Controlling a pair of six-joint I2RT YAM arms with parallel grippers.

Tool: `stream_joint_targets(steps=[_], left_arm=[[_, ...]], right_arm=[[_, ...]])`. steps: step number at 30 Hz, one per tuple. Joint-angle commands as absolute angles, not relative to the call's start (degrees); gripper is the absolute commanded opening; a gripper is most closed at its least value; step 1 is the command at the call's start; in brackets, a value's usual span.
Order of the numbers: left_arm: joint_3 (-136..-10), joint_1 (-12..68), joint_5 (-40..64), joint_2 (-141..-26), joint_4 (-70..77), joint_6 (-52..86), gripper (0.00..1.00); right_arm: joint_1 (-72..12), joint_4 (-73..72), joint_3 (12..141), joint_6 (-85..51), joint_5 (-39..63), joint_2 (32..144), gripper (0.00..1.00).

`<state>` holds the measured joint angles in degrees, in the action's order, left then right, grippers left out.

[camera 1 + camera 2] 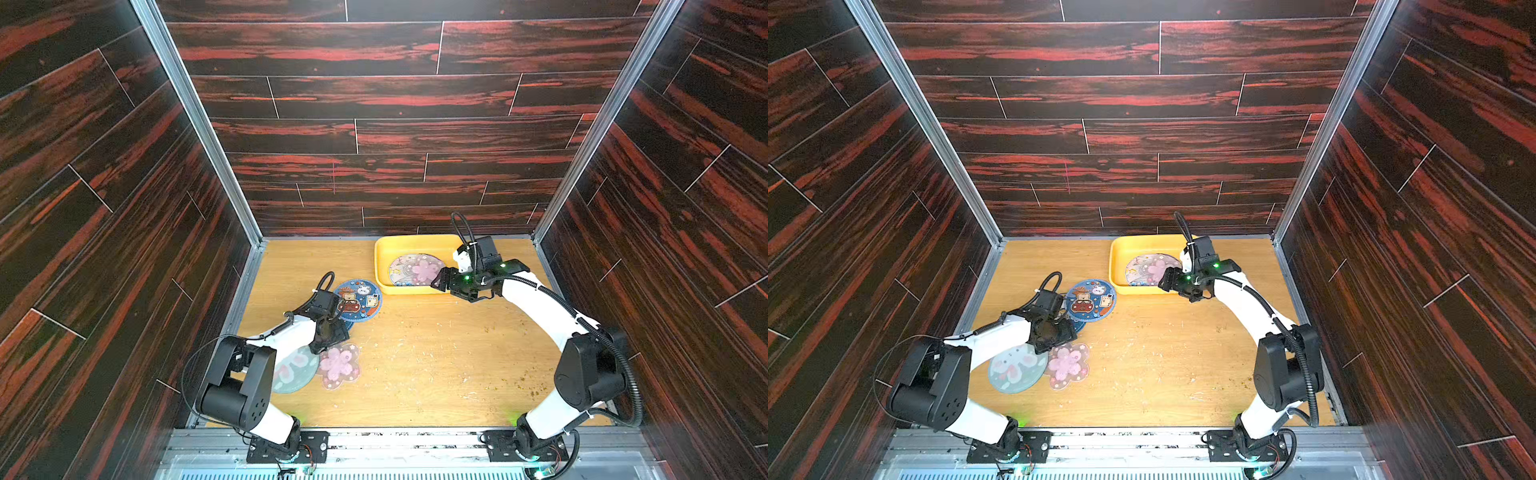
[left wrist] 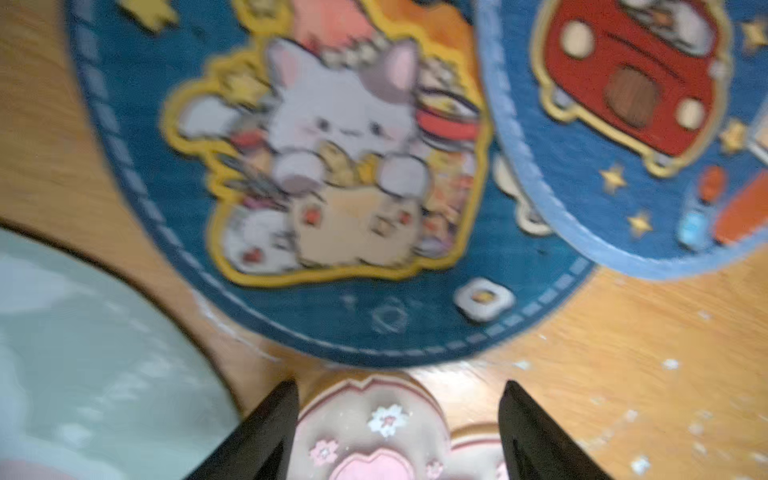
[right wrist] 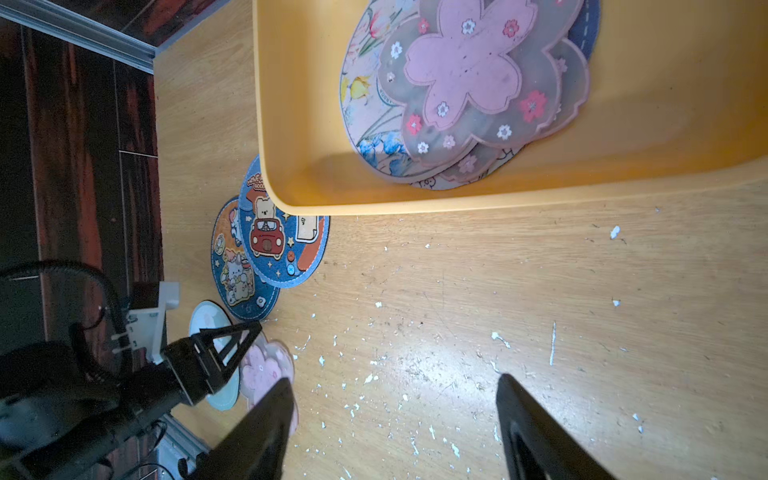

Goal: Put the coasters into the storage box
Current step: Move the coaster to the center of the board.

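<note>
Storage box [image 1: 399,246]: yellow, shallow, at the far side of the table [image 1: 436,365]. Contents: a loose overlapped pile with a pink blossom coaster [image 3: 469,62] on top, a white floral coaster [image 3: 363,124] beneath, and a navy coaster [image 3: 588,29] showing only an edge behind. The number in the pile cannot be told. The pile sits toward one end, which leaves bare floor for more. Outstanding, flat on the table: car-print coaster [image 1: 358,300] lapping over cat-print coaster [image 2: 332,166], grey-green coaster [image 1: 1017,368], second blossom coaster [image 1: 338,365]. Left tool [image 2: 399,386]: jaws wide apart, nothing held, poised over a petal of the second blossom coaster, probably because so thin a mat must be taken by its rim. Right tool [image 3: 395,378]: jaws wide apart, empty, over bare table just beside the box's near wall, apparently free for a fetch. Estimate: four coasters left to stow; the car-print coaster likely goes before the one under it.
</note>
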<state>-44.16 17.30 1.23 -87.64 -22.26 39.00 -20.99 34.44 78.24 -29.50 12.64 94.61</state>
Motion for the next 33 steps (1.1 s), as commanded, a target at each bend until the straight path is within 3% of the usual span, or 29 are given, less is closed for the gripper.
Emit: stream_joint_targets(steps=[1,9,16,33], left_arm=[[-41.49,20.16,5.60,-87.15,-23.73,42.70,0.78],[-42.98,25.14,4.96,-85.91,-23.80,46.10,0.79],[-44.70,25.16,-0.26,-77.33,-30.55,44.91,0.89],[-28.43,25.14,-2.34,-62.84,-38.41,51.28,0.93]], right_arm=[[-21.18,34.77,78.21,-29.14,12.48,92.40,0.78],[-21.34,34.37,76.99,-29.26,12.57,91.87,0.78],[-22.79,34.92,75.77,-28.92,13.25,91.26,0.78],[-31.47,30.12,69.99,-30.80,26.53,91.80,0.78]])
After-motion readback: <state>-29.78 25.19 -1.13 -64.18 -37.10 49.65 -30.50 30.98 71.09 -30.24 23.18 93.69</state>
